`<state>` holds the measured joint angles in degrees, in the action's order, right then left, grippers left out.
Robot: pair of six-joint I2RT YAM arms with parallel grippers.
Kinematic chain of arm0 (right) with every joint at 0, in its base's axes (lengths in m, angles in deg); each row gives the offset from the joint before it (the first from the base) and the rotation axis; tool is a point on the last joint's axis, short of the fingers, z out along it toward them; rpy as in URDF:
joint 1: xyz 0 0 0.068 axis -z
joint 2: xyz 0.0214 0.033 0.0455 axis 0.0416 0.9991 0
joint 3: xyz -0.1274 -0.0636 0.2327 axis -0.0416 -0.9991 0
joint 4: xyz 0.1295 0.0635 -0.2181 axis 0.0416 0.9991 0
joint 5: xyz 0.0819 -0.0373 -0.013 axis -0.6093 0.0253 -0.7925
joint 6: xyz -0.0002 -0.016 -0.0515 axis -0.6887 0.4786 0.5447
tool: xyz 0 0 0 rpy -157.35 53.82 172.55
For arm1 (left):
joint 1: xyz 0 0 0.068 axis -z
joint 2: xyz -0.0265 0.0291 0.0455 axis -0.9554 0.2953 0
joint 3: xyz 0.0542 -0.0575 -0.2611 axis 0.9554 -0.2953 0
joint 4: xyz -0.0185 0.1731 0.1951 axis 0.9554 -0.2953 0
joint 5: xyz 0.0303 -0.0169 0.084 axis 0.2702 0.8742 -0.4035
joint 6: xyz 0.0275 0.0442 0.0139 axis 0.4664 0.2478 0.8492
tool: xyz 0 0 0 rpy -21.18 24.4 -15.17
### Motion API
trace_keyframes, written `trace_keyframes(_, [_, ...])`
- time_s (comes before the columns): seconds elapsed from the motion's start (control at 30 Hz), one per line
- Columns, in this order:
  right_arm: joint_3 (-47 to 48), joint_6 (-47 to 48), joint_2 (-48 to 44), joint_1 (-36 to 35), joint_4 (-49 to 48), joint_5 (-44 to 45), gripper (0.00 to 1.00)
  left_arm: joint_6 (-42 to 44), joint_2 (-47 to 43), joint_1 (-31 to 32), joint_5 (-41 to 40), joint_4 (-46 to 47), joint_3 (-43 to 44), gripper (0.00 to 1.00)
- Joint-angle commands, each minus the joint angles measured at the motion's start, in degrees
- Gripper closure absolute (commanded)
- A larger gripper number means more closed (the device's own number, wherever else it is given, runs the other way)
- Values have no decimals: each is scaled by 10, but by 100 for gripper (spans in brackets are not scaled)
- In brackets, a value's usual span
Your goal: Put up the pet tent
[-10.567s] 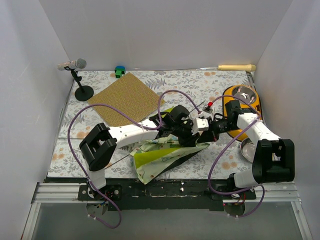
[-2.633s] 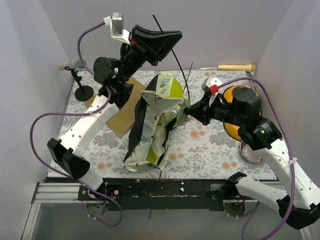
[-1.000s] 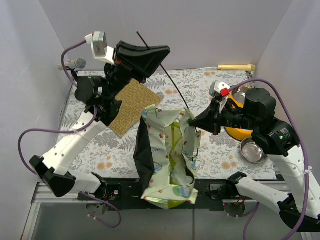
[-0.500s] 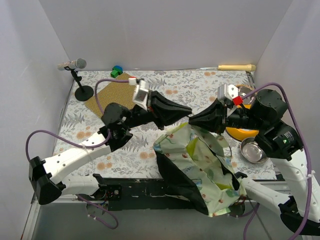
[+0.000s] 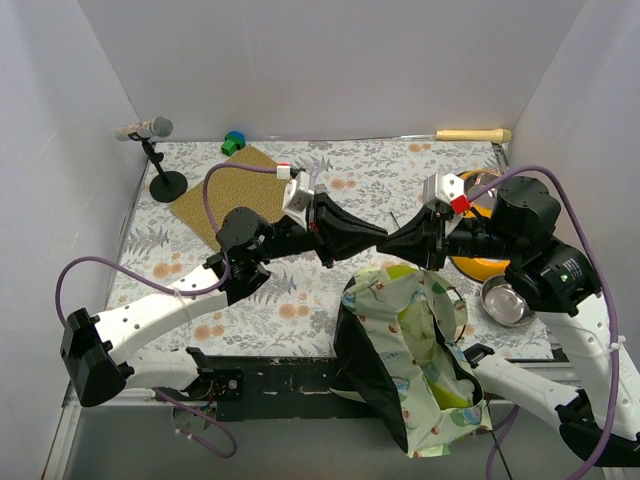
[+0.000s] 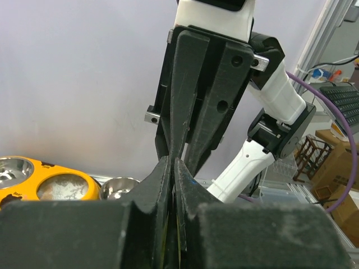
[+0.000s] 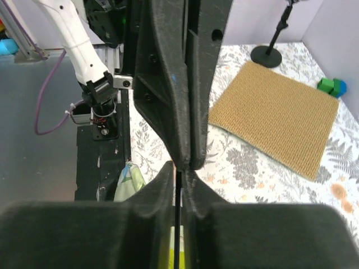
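Observation:
The pet tent [image 5: 410, 345], pale patterned fabric with lime lining and a black underside, hangs crumpled below both grippers and droops past the table's near edge. My left gripper [image 5: 377, 238] and right gripper [image 5: 394, 247] meet tip to tip above it. In the left wrist view the left gripper [image 6: 173, 160] is shut, with a thin black pole pinched between its fingers. In the right wrist view the right gripper [image 7: 178, 167] is closed on a thin black pole [image 7: 177, 227], with lime lining [image 7: 168, 255] behind it. The doorway is hidden.
A brown mat [image 5: 240, 190] lies at the back left, with a microphone stand [image 5: 160, 172] and a green block [image 5: 235, 143] nearby. An orange double bowl [image 5: 466, 266] and a steel bowl [image 5: 503, 300] sit to the right. A wooden stick [image 5: 472, 134] lies by the back wall.
The left arm has come down from high up to meet the right gripper. The tent has been lifted and swung to the near right, now hanging over the front edge.

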<state>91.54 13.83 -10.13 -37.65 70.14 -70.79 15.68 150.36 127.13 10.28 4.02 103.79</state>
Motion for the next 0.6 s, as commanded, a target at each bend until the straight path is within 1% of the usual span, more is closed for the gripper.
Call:
trace_keyframes(0.0, [-8,8,-19,-8,14,0,98,10,21,11,62,-83,-25,100])
trace_keyframes(0.07, [-5,2,-13,-9,15,6,99,8,26,12,66,-91,-14,100])
trace_keyframes(0.1, [-1,7,-10,-9,26,10,99,2,26,12,62,-104,-7,96])
trace_keyframes(0.13, [6,17,-7,-9,45,14,99,4,23,7,56,-120,1,90])
trace_keyframes(0.17, [-1,43,-19,-9,82,38,99,31,-23,-42,71,-194,10,43])
trace_keyframes(0.23, [-8,50,-27,-9,96,49,99,63,-57,-76,97,-247,5,24])
trace_keyframes(0.27, [-9,54,-29,-9,106,50,99,86,-74,-86,105,-278,2,19])
trace_keyframes(0.33, [-14,60,-32,-9,115,54,99,128,-114,-90,132,-330,-18,15])
trace_keyframes(0.37, [-14,64,-33,-9,116,56,99,137,-127,-91,145,-344,-36,12])
trace_keyframes(0.4, [-16,66,-34,-9,116,58,99,135,-138,-89,153,-337,-54,9])
trace_keyframes(0.47, [-17,76,-33,-9,126,58,99,111,-142,-85,165,-302,-83,10])
trace_keyframes(0.57, [-13,108,-23,-8,159,64,99,116,-127,-57,152,-274,-93,13])
